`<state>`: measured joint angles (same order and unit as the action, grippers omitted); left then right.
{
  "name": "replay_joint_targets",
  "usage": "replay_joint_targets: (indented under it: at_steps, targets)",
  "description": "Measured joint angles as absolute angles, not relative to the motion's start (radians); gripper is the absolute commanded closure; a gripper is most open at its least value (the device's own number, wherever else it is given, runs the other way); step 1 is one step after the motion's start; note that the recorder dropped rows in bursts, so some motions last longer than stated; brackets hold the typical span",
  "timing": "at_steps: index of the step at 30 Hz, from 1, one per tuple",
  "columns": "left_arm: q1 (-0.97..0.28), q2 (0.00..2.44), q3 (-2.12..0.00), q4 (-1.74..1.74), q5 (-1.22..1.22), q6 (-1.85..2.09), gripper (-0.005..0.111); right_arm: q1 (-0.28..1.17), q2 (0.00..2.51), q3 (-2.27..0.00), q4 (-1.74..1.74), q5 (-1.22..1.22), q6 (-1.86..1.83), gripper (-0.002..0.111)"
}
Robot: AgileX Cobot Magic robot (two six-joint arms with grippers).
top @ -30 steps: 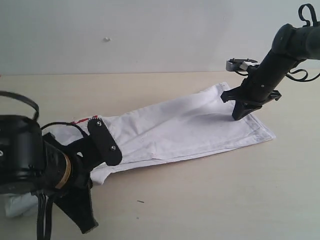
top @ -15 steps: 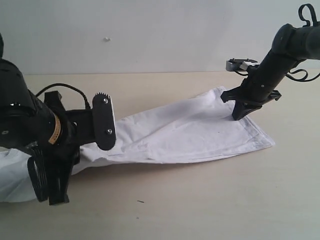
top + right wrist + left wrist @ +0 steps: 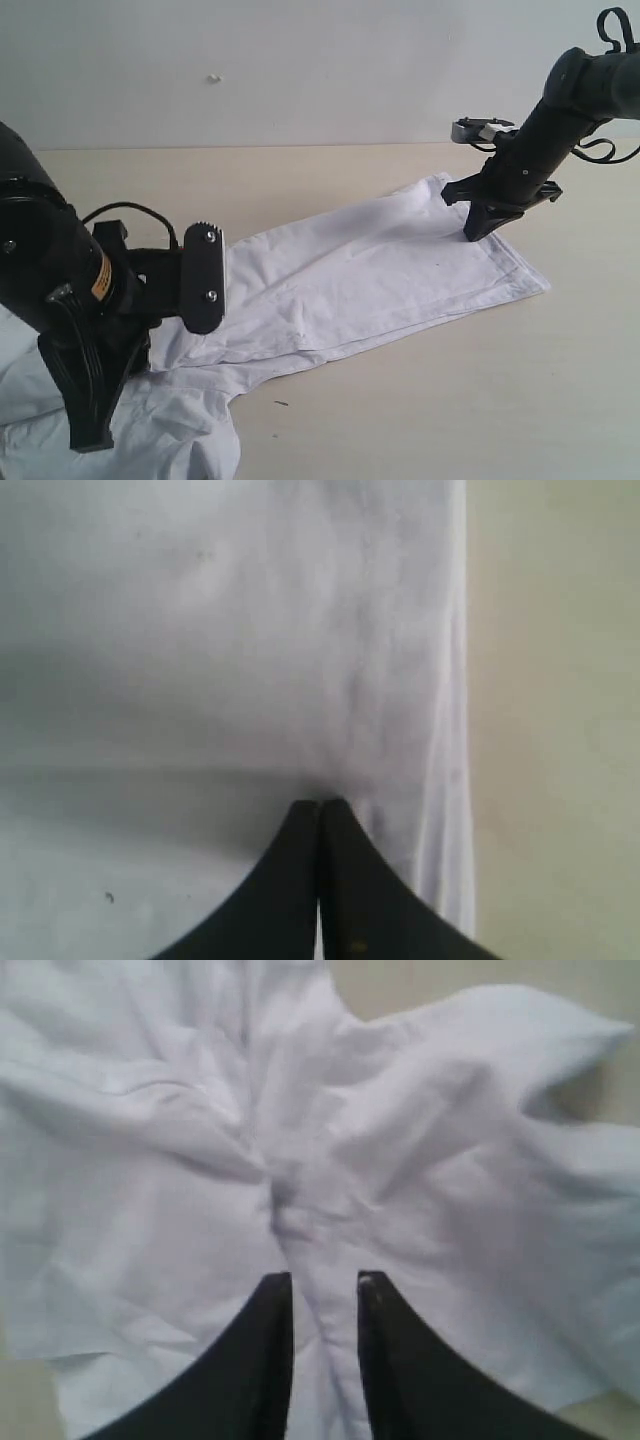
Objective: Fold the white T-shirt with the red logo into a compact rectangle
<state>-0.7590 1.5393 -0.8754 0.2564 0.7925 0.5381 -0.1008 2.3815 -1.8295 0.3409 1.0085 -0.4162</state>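
Observation:
The white T-shirt (image 3: 370, 270) lies as a long folded band across the tan table, from the far right to a crumpled bunch at the front left (image 3: 180, 1160). The red logo is hidden. My left gripper (image 3: 88, 440) (image 3: 325, 1280) hovers over that bunch, its jaws a little apart, with nothing between them. My right gripper (image 3: 472, 236) (image 3: 320, 803) is shut, its tips pressed down onto the flat cloth near the shirt's hemmed right edge (image 3: 450, 780).
The bare tan table (image 3: 450, 400) shows in front of and to the right of the shirt. A pale wall (image 3: 300, 70) stands behind the table. A small dark speck (image 3: 281, 404) lies on the table near the front.
The left arm swung back and to the left, and the shirt's crumpled end now lies spread at the front left. Its jaws have parted. The right gripper has not moved.

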Motion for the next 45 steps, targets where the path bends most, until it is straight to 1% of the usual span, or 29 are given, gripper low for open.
replay_joint_targets:
  at_steps: [3,5,6,10,11,15,19,22,26,37,40,41,44,45]
  targets:
    - [-0.748,1.539,-0.876,0.276,0.739,0.480,0.082,-0.101,2.381,-1.830,0.341,1.011,-0.416,0.108]
    - [-0.745,1.538,-0.880,0.206,0.744,0.467,0.080,-0.101,2.381,-1.830,0.341,1.007,-0.416,0.108]
    - [-0.749,1.538,-0.880,0.154,0.761,0.467,0.077,-0.101,2.381,-1.830,0.341,1.005,-0.416,0.108]
    - [-0.798,1.538,-0.880,0.000,0.879,0.452,0.056,-0.101,2.381,-1.830,0.341,1.000,-0.416,0.108]
    - [-0.815,1.538,-0.880,-0.019,0.912,0.426,0.053,-0.101,2.381,-1.830,0.341,1.000,-0.416,0.108]
    - [-0.899,1.537,-0.829,-0.106,0.964,0.361,0.053,-0.101,2.381,-1.830,0.343,1.000,-0.416,0.108]
    - [-1.000,1.537,-0.763,-0.122,0.883,0.256,0.053,-0.101,2.381,-1.830,0.343,1.000,-0.416,0.108]
    - [-1.018,1.537,-0.735,-0.062,0.798,0.136,0.053,-0.101,2.381,-1.830,0.343,1.000,-0.416,0.108]
    - [-1.018,1.565,-0.700,-0.017,0.719,0.080,0.053,-0.101,2.381,-1.830,0.343,1.000,-0.416,0.108]
    - [-1.018,1.689,-0.687,0.061,0.695,-0.005,0.053,-0.101,2.381,-1.830,0.344,1.002,-0.416,0.108]
    - [-1.020,1.716,-0.689,0.059,0.697,-0.010,0.056,-0.101,2.381,-1.830,0.350,1.002,-0.416,0.108]
    - [-1.020,1.718,-0.689,0.059,0.699,-0.010,0.061,-0.101,2.381,-1.830,0.350,1.002,-0.416,0.108]
    - [-1.022,1.720,-0.698,0.055,0.716,-0.012,0.081,-0.101,2.381,-1.830,0.355,1.002,-0.416,0.108]
    - [-1.022,1.722,-0.699,0.055,0.725,-0.009,0.089,-0.101,2.381,-1.830,0.355,1.002,-0.416,0.108]
